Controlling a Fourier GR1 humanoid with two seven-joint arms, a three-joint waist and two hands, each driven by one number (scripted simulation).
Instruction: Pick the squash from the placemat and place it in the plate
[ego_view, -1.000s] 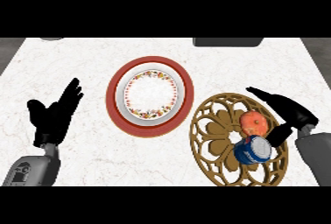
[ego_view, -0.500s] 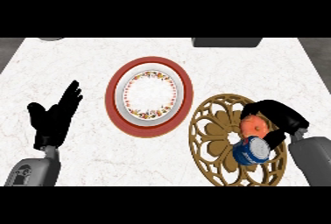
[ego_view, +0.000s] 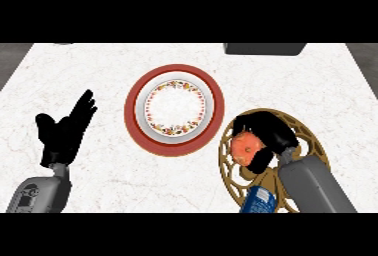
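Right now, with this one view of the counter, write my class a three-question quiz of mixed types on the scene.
1. True or false: the plate holds the squash.
2. Which hand curls round the squash? A) left hand B) right hand
3. Fill in: the blue can lies on the ____.

Key: 1 false, the squash sits over the placemat; 2 B; 3 placemat.

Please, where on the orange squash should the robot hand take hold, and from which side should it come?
Around its rounded middle, from above. The squash lies low on the openwork gold placemat, so only its top and flanks are free. The right robot hand already curls over it from the far right side. The blue can lies nearer the robot, probably clear of a straight lift.
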